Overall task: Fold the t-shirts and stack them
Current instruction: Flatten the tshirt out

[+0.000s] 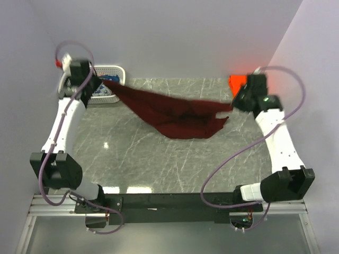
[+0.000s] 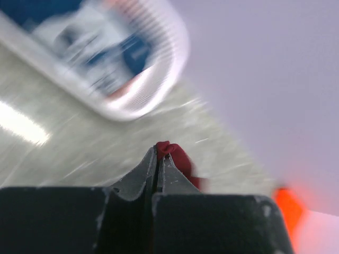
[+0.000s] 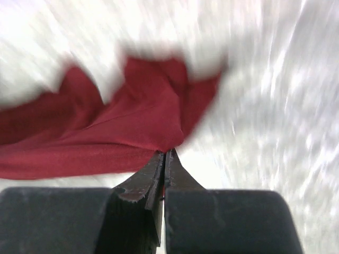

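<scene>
Plain pale lilac walls (image 1: pixel 175 37) rise behind the grey marble-veined table (image 1: pixel 175 164) and along both its sides. A glare patch (image 1: pixel 106 144) sits on the table's left half.

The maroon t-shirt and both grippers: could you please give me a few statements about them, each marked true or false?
1. The left gripper is shut on the maroon t-shirt. True.
2. The right gripper is open and holds nothing. False: it is shut on the shirt's other end.
3. The maroon t-shirt lies folded flat. False: it is stretched between the two grippers, its middle sagging toward the table.
4. A white basket stands at the table's far left corner. True.
5. The orange t-shirt is in the basket. False: it is at the far right, behind the right gripper.
</scene>
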